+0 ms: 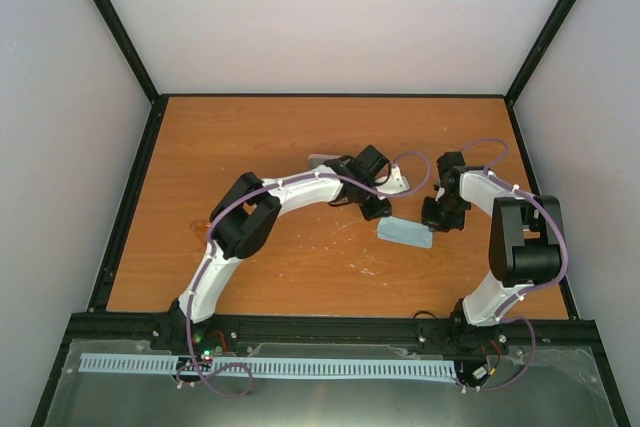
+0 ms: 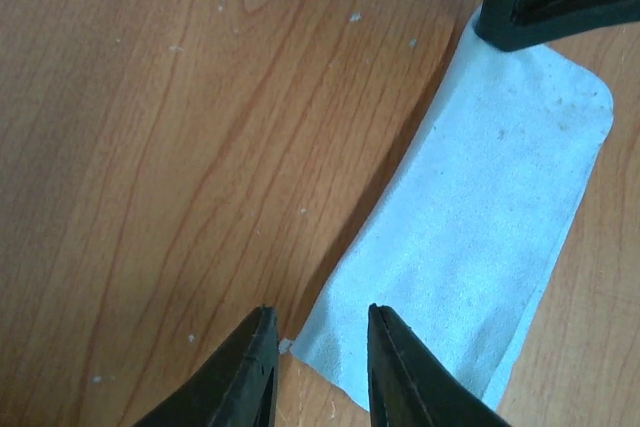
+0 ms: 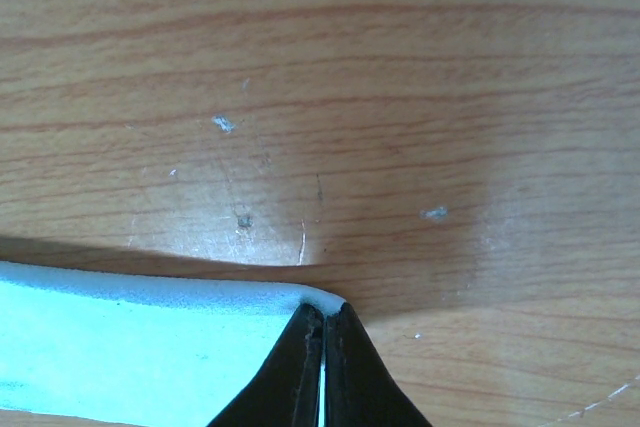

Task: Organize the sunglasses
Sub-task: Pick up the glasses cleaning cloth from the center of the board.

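Wooden tabletop [image 1: 300, 282] — sunglasses [image 1: 200, 230] well left of both tools; left tool [image 2: 320, 325] slightly parted, empty, right tool [image 3: 322, 315] pinching cloth [image 2: 480, 217].

surface [image 2: 150, 147]: wood-grain finish, smooth, low sheen, dotted with small white flecks and fine scratches. cloth [image 2: 480, 227]: pale blue fabric, matt, finely napped, a few faint brownish specks. left claw [image 2: 320, 319] and right claw [image 3: 323, 315]: black, matt, plastic-looking. arm casings [image 1: 208, 285]: white, smooth, semi-gloss plastic.
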`<action>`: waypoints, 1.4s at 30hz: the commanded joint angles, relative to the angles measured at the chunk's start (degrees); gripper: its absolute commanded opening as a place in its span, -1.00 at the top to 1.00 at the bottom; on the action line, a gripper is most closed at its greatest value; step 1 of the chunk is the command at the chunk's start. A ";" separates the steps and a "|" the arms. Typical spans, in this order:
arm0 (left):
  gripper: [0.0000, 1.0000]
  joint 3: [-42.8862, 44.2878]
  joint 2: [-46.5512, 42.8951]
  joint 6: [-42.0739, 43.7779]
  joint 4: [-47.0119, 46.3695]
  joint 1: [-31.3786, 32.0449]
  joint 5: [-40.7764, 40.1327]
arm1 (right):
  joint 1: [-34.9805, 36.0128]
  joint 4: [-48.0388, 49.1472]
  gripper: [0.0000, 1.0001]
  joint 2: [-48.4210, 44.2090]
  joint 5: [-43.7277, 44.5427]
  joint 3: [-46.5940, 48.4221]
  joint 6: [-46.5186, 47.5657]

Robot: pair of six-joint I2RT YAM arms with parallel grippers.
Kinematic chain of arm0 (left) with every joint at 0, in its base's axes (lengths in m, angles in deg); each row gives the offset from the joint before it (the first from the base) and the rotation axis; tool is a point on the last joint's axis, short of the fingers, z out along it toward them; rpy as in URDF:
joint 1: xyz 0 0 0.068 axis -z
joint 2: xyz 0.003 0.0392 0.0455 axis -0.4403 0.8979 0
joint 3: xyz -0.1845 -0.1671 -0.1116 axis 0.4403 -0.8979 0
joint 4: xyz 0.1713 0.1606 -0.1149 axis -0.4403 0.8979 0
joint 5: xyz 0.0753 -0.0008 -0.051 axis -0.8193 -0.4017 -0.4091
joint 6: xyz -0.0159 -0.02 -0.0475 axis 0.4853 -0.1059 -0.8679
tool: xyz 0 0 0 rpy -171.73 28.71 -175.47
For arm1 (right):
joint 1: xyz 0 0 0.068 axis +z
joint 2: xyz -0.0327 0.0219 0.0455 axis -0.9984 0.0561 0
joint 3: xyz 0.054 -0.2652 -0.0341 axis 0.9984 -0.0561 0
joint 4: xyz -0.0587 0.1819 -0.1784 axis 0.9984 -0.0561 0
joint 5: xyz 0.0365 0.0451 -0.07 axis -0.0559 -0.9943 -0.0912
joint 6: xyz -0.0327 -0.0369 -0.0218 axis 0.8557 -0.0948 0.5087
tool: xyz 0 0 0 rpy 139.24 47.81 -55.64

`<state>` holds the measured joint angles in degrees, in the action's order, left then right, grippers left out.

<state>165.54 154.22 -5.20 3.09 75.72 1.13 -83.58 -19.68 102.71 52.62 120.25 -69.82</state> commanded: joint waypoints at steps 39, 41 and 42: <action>0.97 -2.34 0.41 3.11 1.00 1.46 -1.65 | 0.14 -0.11 0.94 0.37 -0.09 0.85 0.33; 0.98 -2.82 -0.01 2.74 0.65 1.45 -1.67 | 0.14 -0.29 0.94 0.39 -0.72 1.25 0.41; 0.98 -2.98 -0.21 2.65 0.64 1.46 -1.63 | 0.14 -0.23 0.94 0.30 -1.07 1.41 0.43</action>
<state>163.70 155.99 -1.79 3.27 76.69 -0.03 -83.58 -19.66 102.74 52.38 120.29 -69.82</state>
